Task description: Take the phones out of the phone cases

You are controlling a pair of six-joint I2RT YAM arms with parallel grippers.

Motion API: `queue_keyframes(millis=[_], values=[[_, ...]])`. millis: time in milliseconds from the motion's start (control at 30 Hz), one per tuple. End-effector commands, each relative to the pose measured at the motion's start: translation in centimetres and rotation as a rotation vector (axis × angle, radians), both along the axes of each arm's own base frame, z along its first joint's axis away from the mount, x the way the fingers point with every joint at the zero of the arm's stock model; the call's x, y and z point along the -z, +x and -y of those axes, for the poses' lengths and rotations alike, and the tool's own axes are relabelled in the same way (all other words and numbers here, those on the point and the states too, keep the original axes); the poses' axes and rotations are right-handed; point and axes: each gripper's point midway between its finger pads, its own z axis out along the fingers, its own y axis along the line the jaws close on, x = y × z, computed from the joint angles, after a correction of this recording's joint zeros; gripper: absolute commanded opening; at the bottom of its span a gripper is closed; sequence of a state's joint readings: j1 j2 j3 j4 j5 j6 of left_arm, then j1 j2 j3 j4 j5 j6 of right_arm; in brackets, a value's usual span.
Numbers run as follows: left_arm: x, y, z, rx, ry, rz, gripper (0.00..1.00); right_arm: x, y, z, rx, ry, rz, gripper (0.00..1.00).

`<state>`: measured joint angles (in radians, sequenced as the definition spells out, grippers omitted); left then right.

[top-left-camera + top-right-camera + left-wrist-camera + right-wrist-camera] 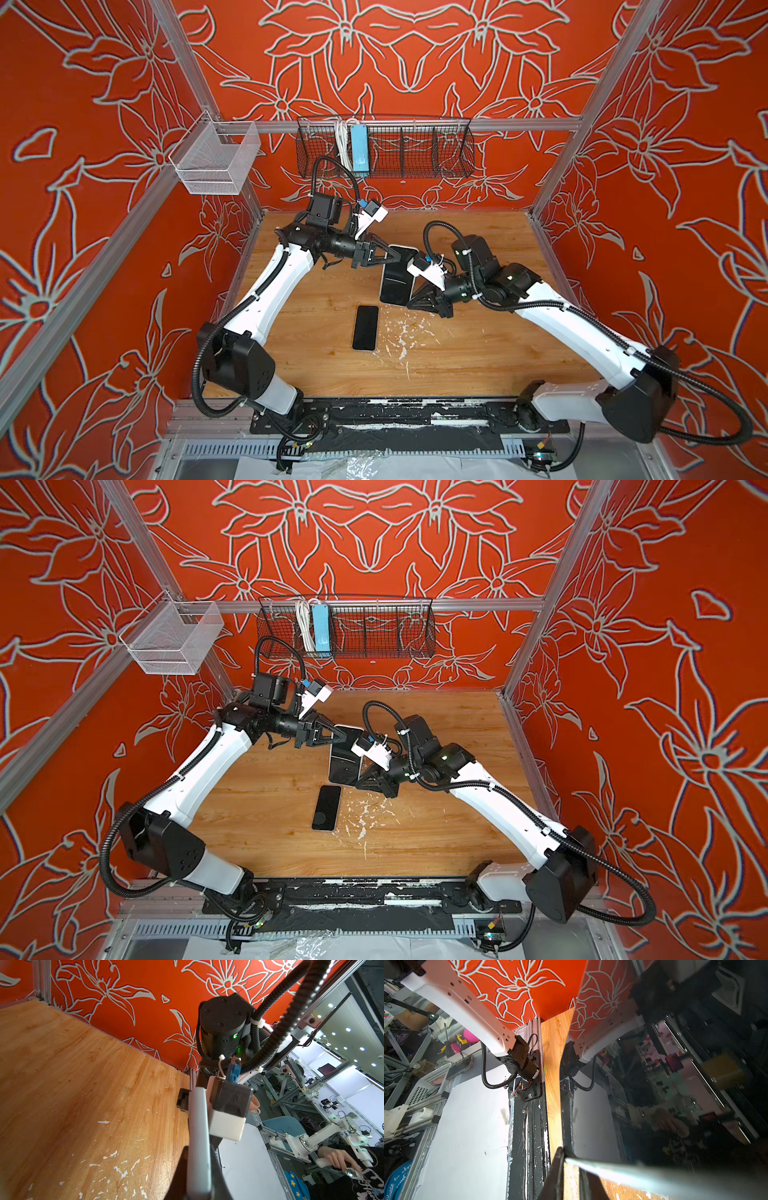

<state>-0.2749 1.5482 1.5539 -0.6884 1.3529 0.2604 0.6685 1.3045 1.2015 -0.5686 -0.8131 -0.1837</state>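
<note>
The phone case (397, 278) (345, 762), white-rimmed with a mirror-glossy black face, hangs tilted above the wooden table between both grippers. My left gripper (397, 254) (344, 734) is shut on its far end. The left wrist view shows the case (198, 1126) edge-on, pinched in that gripper (198, 1167). My right gripper (411, 303) (359, 782) is shut on the near right corner, and its wrist view shows the white rim (654, 1169) running into the fingertips (570, 1159). A black phone (365, 327) (327, 808) lies flat, screen up, just in front, touched by neither gripper. Whether the held case contains a phone I cannot tell.
The wooden table (478, 353) has white paint flecks (403, 332) right of the lying phone. A black wire basket (415, 149) with a blue power strip (358, 149) hangs on the back wall. A white mesh basket (216, 160) hangs at the left rail. Red patterned walls close three sides.
</note>
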Motion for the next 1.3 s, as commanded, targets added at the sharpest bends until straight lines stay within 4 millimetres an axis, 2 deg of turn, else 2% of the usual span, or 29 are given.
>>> queue_keyframes(millis=[0,233,567,1000,1267], values=[[-1.5,-0.9,1.6,0.110,-0.087,0.082,0.00,-3.9,-1.1,-2.0,-0.080,0.129,0.098,0.03],[-1.0,-0.1,2.2,0.145,-0.128,0.064,0.00,-5.1,-1.3,-2.8,-0.087,0.146,0.150,0.02],[-0.8,-0.6,3.3,0.182,-0.132,0.040,0.00,-4.3,-0.2,-3.1,-0.032,0.105,0.233,0.01],[-1.4,-1.5,3.4,0.201,-0.150,0.041,0.00,-3.3,2.2,-2.9,0.078,0.061,0.363,0.00],[-1.7,-2.3,3.2,0.201,-0.150,0.041,0.00,-3.1,4.1,-1.8,0.218,0.075,0.445,0.00]])
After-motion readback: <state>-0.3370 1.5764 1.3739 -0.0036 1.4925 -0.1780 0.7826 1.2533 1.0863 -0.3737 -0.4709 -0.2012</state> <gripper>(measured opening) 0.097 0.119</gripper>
